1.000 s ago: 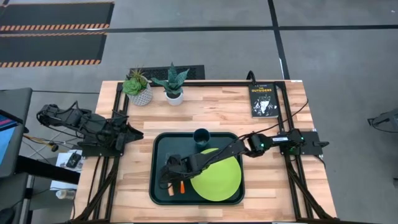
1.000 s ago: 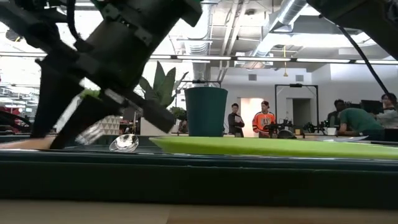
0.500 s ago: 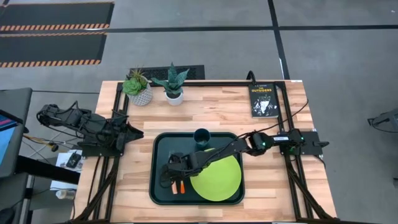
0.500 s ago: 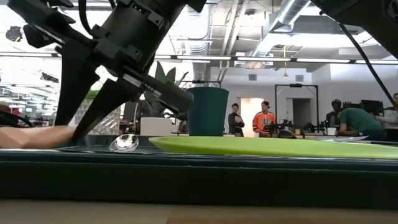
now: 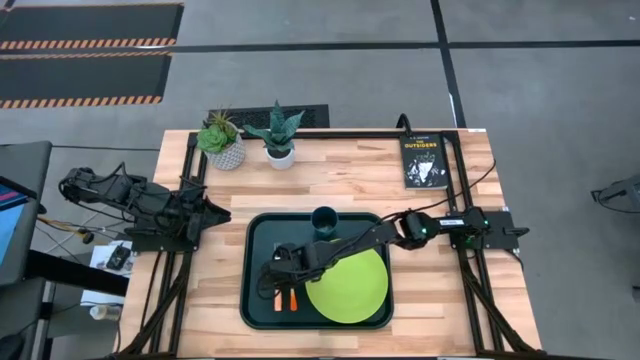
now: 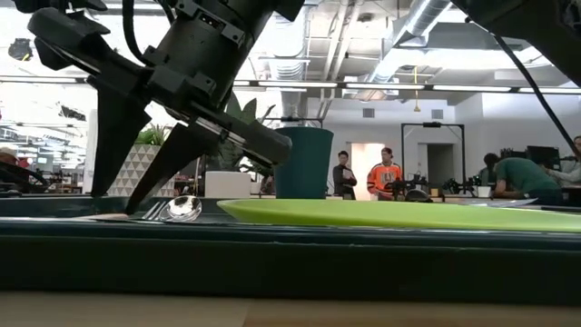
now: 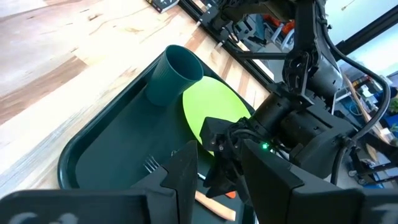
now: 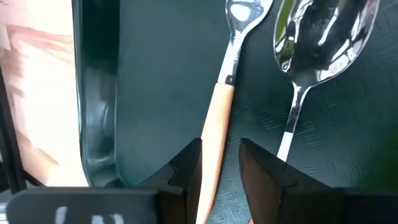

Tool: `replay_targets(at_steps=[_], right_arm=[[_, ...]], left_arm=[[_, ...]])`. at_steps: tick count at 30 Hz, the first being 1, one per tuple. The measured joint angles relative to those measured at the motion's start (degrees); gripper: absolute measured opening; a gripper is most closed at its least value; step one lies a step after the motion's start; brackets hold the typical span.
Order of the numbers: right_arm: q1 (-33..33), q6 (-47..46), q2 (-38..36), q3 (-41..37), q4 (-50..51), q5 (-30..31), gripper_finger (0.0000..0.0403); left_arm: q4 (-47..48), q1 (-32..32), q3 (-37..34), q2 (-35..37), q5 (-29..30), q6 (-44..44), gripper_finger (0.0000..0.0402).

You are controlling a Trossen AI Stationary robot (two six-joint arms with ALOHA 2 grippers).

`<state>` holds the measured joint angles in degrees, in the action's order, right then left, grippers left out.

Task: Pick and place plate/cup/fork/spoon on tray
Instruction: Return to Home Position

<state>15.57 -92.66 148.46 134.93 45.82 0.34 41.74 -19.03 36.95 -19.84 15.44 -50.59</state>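
Observation:
The dark tray (image 5: 256, 232) lies on the table's near middle. On it are the lime-green plate (image 5: 350, 285), the teal cup (image 5: 323, 218) standing upright, the fork (image 8: 214, 127) and the spoon (image 8: 320, 31). Fork and spoon lie flat side by side left of the plate. My right gripper (image 8: 221, 165) is open low over the tray's left part (image 5: 270, 285), one finger on each side of the fork's yellow-orange handle. I see a gap beside the handle. My left gripper (image 7: 221, 180) is open and empty at the table's left edge (image 5: 213, 213).
Two potted plants (image 5: 222, 142) (image 5: 279, 135) stand at the table's far edge. A black book (image 5: 424, 160) lies at the far right. Bare wood lies between the tray and the plants. People stand in the room beyond (image 6: 386, 173).
The fork's handle end, which showed raised above the tray's rim, has come down flat onto the tray floor beside the spoon. My right gripper has risen a little over it.

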Motion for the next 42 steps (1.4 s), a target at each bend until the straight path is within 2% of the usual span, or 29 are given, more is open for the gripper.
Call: replay_targets(at_steps=[4,9,16,21,26,28,31,33,36,38,42], right_arm=[[0.02,0.87,-1.44,-0.11,0.44,-0.49,0.0127],[0.15,4.97,-8.29,-0.04,2.88,-0.28,0.0125],[1.03,13.35,-18.53,-0.30,9.08,4.44,0.0121],[0.36,25.48,-26.89,-0.17,7.71,9.19,0.0121],[0.44,44.51,-34.41,-0.20,8.51,8.80,0.0122],[0.59,47.41,-36.73,-0.20,9.06,8.86,0.0123],[0.74,60.53,-39.04,-0.24,6.35,10.19,0.0123],[-0.57,66.57,-40.81,-0.31,4.47,9.69,0.0123],[-3.97,71.98,-44.60,-0.26,8.24,8.32,0.0123],[-6.97,74.35,-47.09,-0.24,11.46,8.12,0.0123],[-13.88,78.72,-52.18,-0.24,15.52,3.27,0.0123]], left_arm=[[0.00,0.00,0.00,0.00,0.00,0.00,0.0112],[0.00,0.00,0.00,0.00,0.00,0.02,0.0112],[-0.58,-0.02,0.00,0.00,0.24,-0.38,0.0112],[-4.78,0.00,0.00,0.00,0.46,-1.57,0.0112],[-9.58,-0.01,0.00,0.00,0.44,-2.34,0.0112],[-9.94,0.00,0.00,0.00,0.47,-2.48,0.0112],[-10.66,0.00,0.00,0.00,1.39,-4.15,0.0112],[-14.79,0.01,-0.08,0.00,0.41,1.24,0.0112],[-26.65,0.01,-0.09,0.02,-8.13,15.46,0.0112],[-31.64,0.02,0.01,0.07,-11.37,21.55,0.0112],[-30.89,0.54,0.00,1.68,-7.51,25.51,0.0112]])
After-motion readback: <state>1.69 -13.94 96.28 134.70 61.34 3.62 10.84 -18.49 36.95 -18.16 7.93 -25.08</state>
